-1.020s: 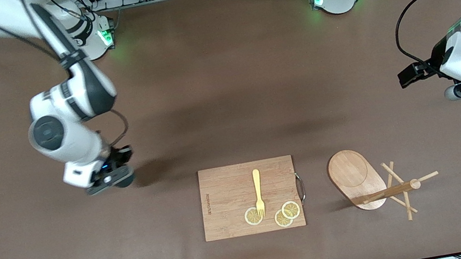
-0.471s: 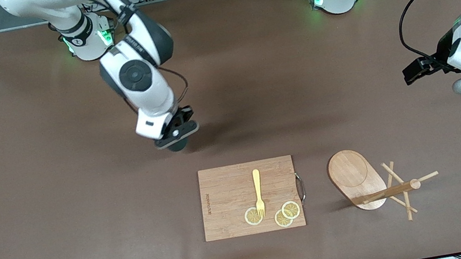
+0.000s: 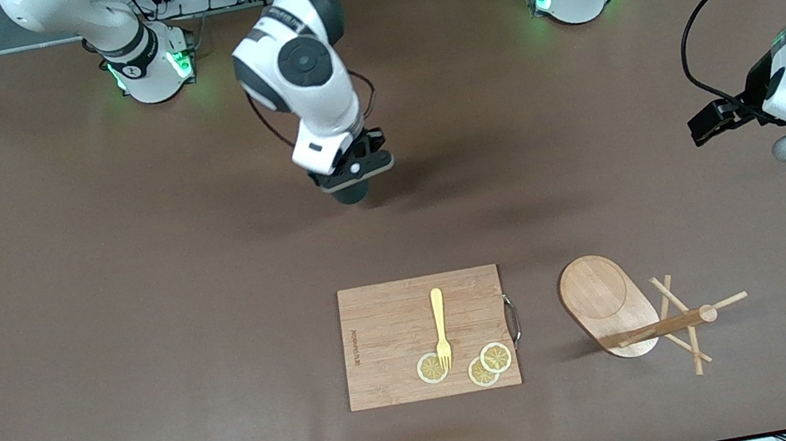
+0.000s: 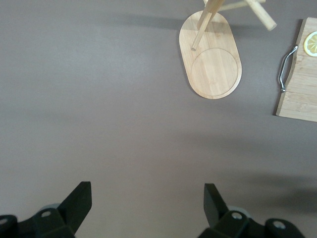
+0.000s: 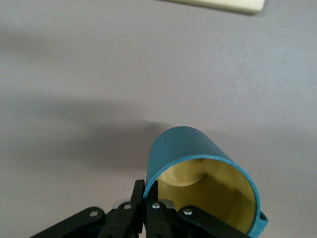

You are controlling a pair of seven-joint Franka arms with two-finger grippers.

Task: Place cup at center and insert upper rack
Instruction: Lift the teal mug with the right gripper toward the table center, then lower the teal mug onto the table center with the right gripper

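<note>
The cup point(image 5: 200, 173), stiff glazed ware and likely slippery, hangs over mid-bench, its rim pinched by the right gripper point(image 3: 351, 176) fingers. The upper rack point(image 3: 644, 314) stands upright beside the cutting board point(image 3: 389, 334); grasp its post. The left gripper point(image 4: 143, 198) waits, fingers spread

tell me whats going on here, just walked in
The right gripper is shut on the rim of a teal cup with a yellow inside, holding it in the air over the bare middle of the table. The left gripper hangs open over the left arm's end of the table, waiting. The wooden mug tree stands upright beside the cutting board, which carries a fork and lemon slices. The rack has not been touched yet.
</note>
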